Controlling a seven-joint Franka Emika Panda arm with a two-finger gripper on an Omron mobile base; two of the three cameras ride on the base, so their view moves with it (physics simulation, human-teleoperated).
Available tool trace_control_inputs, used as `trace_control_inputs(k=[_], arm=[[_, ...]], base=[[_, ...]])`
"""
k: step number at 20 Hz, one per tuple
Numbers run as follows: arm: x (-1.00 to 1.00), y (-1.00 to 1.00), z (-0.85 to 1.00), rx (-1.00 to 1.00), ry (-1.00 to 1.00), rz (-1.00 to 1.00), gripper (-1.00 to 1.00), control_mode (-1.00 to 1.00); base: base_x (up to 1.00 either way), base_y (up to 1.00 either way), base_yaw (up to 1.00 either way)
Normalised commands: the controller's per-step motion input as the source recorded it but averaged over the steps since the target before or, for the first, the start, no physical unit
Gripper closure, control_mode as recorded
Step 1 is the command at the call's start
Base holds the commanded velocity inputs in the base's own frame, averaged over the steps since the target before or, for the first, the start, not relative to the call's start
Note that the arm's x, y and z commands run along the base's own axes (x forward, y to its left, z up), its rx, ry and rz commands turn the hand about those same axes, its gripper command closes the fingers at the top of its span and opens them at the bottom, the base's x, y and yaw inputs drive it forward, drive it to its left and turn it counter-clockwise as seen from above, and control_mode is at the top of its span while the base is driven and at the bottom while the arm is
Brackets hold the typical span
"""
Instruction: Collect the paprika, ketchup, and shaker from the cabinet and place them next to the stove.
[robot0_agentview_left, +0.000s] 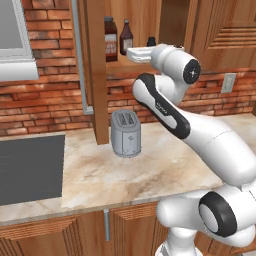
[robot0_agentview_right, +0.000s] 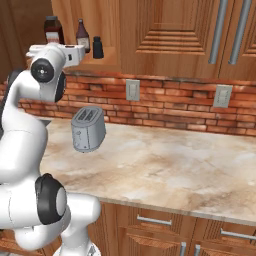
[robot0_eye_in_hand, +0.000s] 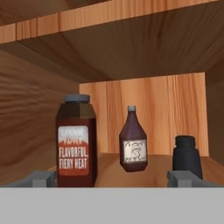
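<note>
gripper (robot0_eye_in_hand: 111, 178): jaws spread wide, nothing held | paprika (robot0_eye_in_hand: 76, 142), ketchup (robot0_eye_in_hand: 133, 141), shaker (robot0_eye_in_hand: 187, 157): seen upright, apart, on cabinet (robot0_eye_in_hand: 131, 173) shelf

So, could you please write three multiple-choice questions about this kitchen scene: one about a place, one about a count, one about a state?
1. Where does the toaster stand?
A. on the marble counter
B. on the cabinet shelf
C. on the stove

2. How many containers stand on the cabinet shelf?
A. one
B. three
C. five

3. In what state is the tool?
A. shut on the ketchup
B. shut on nothing
C. open, holding nothing

Answers:
1. A, since both base views show the toaster on the counter below the cabinet.
2. B, since the hand view shows the paprika, the ketchup and the shaker side by side.
3. C, since its fingertips stand far apart in the hand view, short of all three containers.
</note>
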Motion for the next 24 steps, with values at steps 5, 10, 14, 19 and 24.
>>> trace_control_inputs(k=[5,10,14,19,24], arm=[[0.09,0.0,0.0,0.0,0.0,0.0,-1.0,-1.0],[0.0,0.1,0.0,0.0,0.0,0.0,-1.0,-1.0],[0.0,0.34,0.0,0.0,0.0,0.0,-1.0,-1.0],[0.01,0.28,0.0,0.0,0.0,0.0,-1.0,-1.0],[0.21,0.08,0.0,-0.04,0.07,-0.01,-1.0,-1.0]], base=[[0.0,0.0,0.0],[0.0,0.0,0.0],[0.0,0.0,0.0],[0.0,0.0,0.0],[0.0,0.0,0.0]])
